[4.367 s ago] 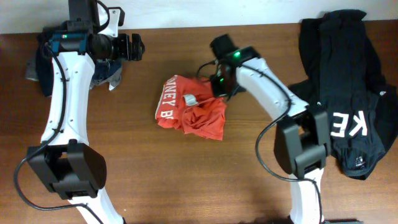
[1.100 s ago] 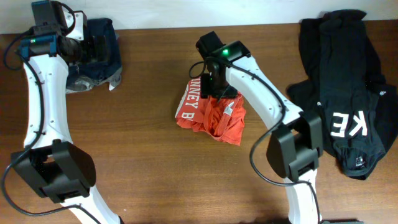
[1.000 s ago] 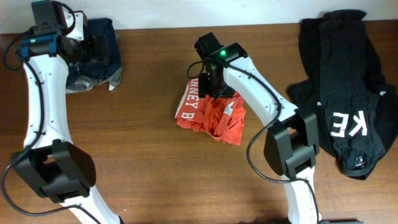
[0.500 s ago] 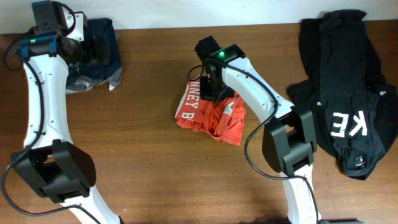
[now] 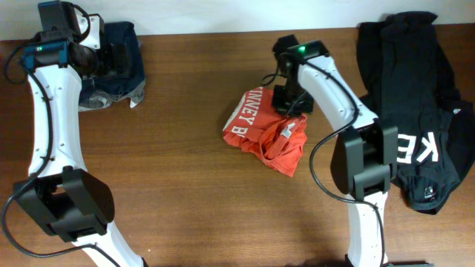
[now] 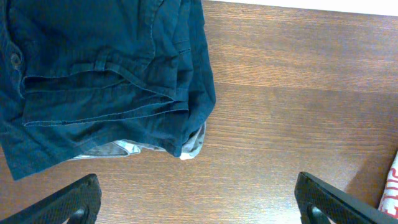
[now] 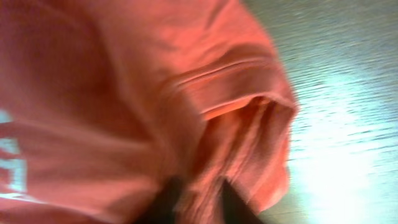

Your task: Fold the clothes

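The clothes, a crumpled red-orange T-shirt [image 5: 263, 130] with white lettering, lie in a heap at the table's middle. My right gripper [image 5: 289, 100] is at the heap's upper right edge. In the right wrist view its two dark fingers [image 7: 165, 199] are at a fold of the red fabric [image 7: 124, 93], and the gripper [image 7: 199, 202] is starting to open. My left gripper [image 5: 111, 59] hovers at the far left back over a dark navy pile [image 5: 126, 74]. There it stands wide open [image 6: 205, 205], with only bare wood between the fingers.
A black garment with white letters [image 5: 415, 96] is spread along the right side of the table. The navy pile [image 6: 106, 74] fills the upper left of the left wrist view. A sliver of the red shirt [image 6: 393, 186] shows at that view's right edge.
My right gripper has moved to the right, dragging the red shirt with it; the heap has shifted right and stretched out. The left arm has moved to the left.
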You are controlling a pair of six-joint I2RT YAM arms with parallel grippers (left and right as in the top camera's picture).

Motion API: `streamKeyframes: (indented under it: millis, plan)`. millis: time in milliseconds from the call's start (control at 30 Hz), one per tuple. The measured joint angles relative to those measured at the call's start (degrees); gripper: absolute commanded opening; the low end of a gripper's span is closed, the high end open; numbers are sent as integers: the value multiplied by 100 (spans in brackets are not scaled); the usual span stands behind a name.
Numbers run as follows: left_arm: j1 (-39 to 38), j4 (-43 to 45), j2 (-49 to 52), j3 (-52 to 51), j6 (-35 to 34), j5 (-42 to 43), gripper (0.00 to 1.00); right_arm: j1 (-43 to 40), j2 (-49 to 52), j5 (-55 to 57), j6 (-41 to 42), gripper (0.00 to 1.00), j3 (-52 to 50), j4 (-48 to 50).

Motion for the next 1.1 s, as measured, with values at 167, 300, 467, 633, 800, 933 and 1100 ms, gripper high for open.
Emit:
streamKeyframes:
  millis: [167, 300, 467, 633, 800, 933, 1100]
  plan:
    - [0, -15, 0, 0, 0, 0, 99, -85, 0, -50, -225, 76, 33, -385]
    - [0, -66, 0, 0, 4, 7, 99, -92, -37, -111, -260, 77, 219, -621]
    - [-94, -188, 114, 0, 354, 669, 99, -332, -284, -214, -286, 80, 240, -601]
    - [-824, -197, 404, 0, 682, 1137, 99, -1228, -498, -422, -343, 83, 321, -529]
    - [-2164, -168, 713, 0, 1008, 1255, 99, -2190, -507, -568, -511, 84, 321, -538]
    - [-3222, -149, 911, 0, 1300, 1250, 99, -2765, -507, -623, -688, 85, 323, -584]
    - [-4304, -144, 970, 0, 1493, 798, 99, -3152, -507, -686, -863, 85, 323, -623]
